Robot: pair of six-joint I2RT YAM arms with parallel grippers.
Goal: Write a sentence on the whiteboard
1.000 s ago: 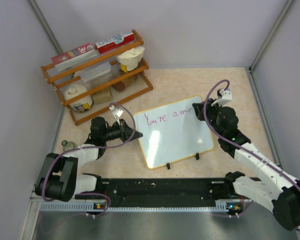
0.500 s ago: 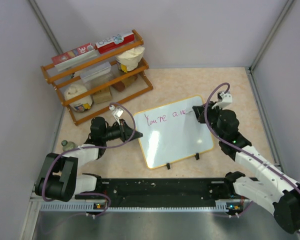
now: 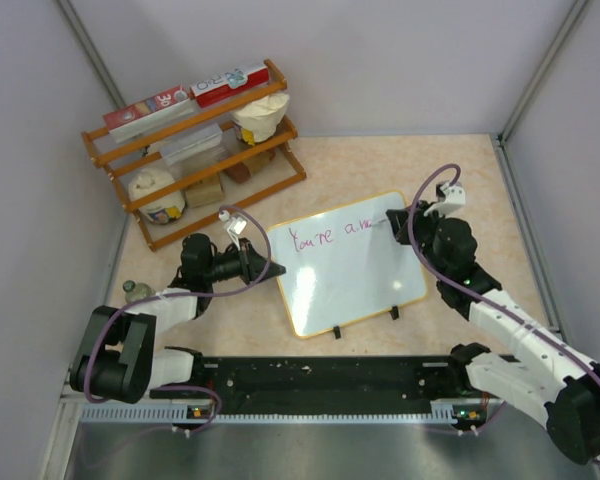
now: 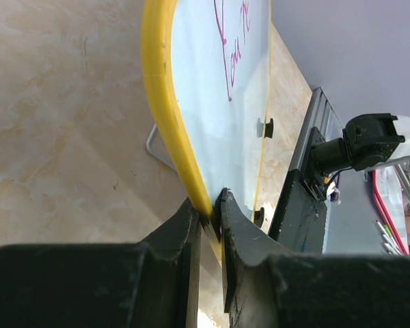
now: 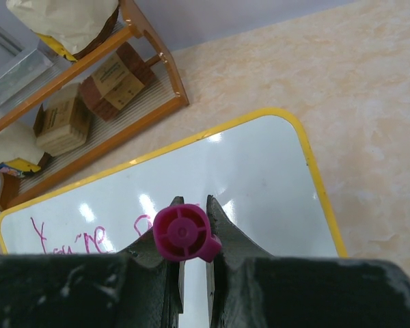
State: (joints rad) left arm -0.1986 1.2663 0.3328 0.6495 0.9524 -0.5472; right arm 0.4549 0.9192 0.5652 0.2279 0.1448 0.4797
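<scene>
The whiteboard [image 3: 350,275] lies tilted on the table, white with a yellow rim [image 4: 165,116] and two black clips [image 3: 336,332] on its near edge. Pink handwriting [image 3: 325,237] runs along its far side. My left gripper [image 3: 273,269] is shut on the board's left edge, and the rim is pinched between the fingers [image 4: 212,212]. My right gripper [image 3: 392,216] is shut on a pink marker [image 5: 183,234] over the end of the writing on the whiteboard [image 5: 266,171]. The marker's tip is hidden behind its back end.
A wooden rack [image 3: 195,150] with boxes, bags and a tub stands at the back left, and its lower shelves [image 5: 102,89] show in the right wrist view. A small bottle [image 3: 132,290] sits by the left arm. Grey walls close in on both sides.
My right gripper with the marker has shifted slightly to the right along the line of writing. The left gripper and the board have not moved.
</scene>
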